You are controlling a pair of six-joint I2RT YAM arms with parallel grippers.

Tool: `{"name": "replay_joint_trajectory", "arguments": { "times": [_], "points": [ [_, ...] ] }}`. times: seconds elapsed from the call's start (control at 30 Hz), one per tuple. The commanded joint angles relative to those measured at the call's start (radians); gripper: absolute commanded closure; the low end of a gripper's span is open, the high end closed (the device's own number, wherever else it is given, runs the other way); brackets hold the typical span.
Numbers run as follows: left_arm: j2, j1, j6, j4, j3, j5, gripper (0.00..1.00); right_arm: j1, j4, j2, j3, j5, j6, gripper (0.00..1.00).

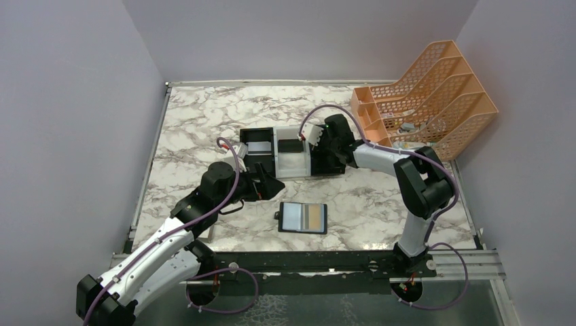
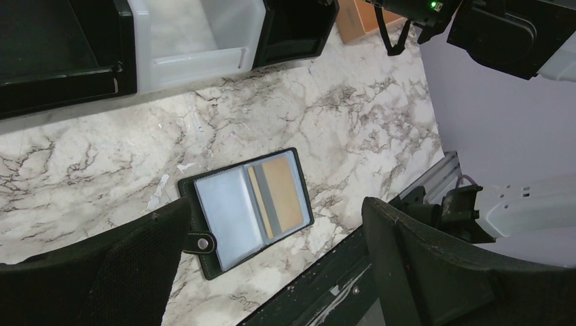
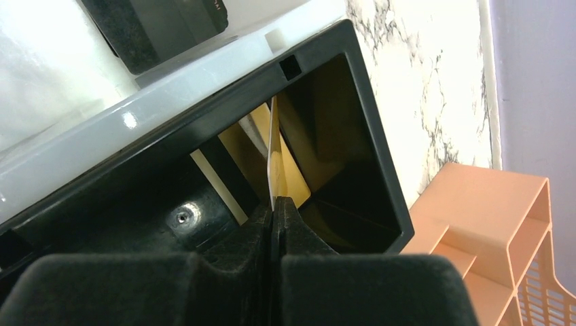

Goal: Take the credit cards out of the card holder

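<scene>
The black card holder (image 1: 303,218) lies open on the marble near the front edge, its tab to the left. Its left panel (image 2: 224,207) is bluish-grey, and a gold-tan striped credit card (image 2: 280,193) sits in the right pocket. My left gripper (image 2: 275,227) hovers above and just left of the holder, jaws wide open and empty. My right gripper (image 3: 274,207) is shut on a thin gold credit card (image 3: 274,159), seen edge-on, inside the right black compartment (image 3: 353,170) of the tray. A pale grey rectangle (image 1: 257,146) lies in the tray's left compartment.
The black-white-black tray (image 1: 293,163) stands mid-table, with a dark object (image 1: 291,145) in its white middle bin. An orange file rack (image 1: 428,102) fills the back right corner. Grey walls close in on the left, back and right. A metal rail (image 1: 306,261) runs along the table front.
</scene>
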Motion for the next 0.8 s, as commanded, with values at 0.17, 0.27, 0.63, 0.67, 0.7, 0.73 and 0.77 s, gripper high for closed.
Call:
{"name": "replay_joint_trajectory", "arguments": {
  "times": [0.17, 0.27, 0.63, 0.67, 0.7, 0.73, 0.77],
  "points": [
    [-0.014, 0.004, 0.015, 0.003, 0.028, -0.010, 0.01, 0.000, 0.005, 0.035, -0.013, -0.027, -0.042, 0.93],
    [-0.015, 0.004, 0.015, 0.002, 0.027, -0.010, 0.01, 0.000, 0.008, 0.030, -0.019, -0.033, -0.036, 0.84],
    [-0.016, 0.004, 0.015, 0.002, 0.027, -0.004, 0.01, 0.000, 0.009, 0.046, -0.015, -0.035, -0.029, 0.81],
    [-0.015, 0.003, 0.015, 0.002, 0.026, -0.005, 0.01, 0.000, 0.008, 0.046, -0.014, -0.034, -0.027, 0.81],
    [-0.014, 0.003, 0.014, 0.003, 0.027, -0.005, 0.01, 0.000, 0.011, 0.046, -0.015, -0.033, -0.024, 0.81],
    [-0.014, 0.004, 0.015, 0.002, 0.026, -0.004, 0.01, 0.000, 0.013, 0.047, -0.017, -0.031, -0.022, 0.81],
    [-0.014, 0.004, 0.015, 0.002, 0.027, -0.004, 0.01, 0.000, 0.011, 0.045, -0.019, -0.035, -0.021, 0.80]
  ]
}}
